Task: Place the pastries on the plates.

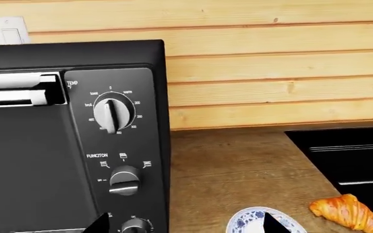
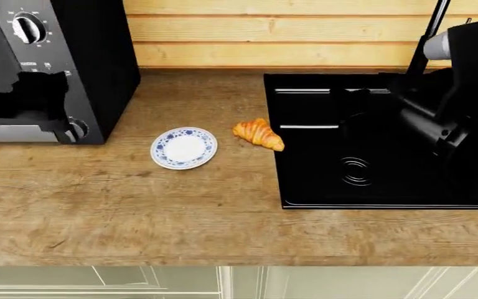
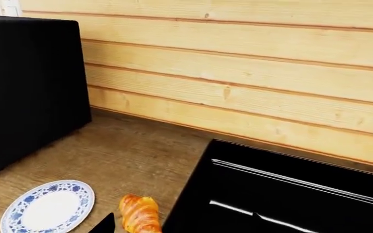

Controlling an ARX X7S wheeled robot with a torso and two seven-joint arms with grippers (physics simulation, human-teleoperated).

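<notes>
On the desk point(image 2: 139, 212), a croissant point(image 2: 259, 134) lay at 3 o'clock of the saucer point(image 2: 184, 147), apart. Finger state of both grippers could not be determined.

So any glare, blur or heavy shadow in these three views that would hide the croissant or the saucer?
Head view: even, soft light, croissant and saucer sharp, with faint shadows; the black cooktop shows thin white glints. Left wrist view: crisp, but both are cut by the frame edge. Right wrist view: sharp, no glare on either; the oven side is flat black.
</notes>
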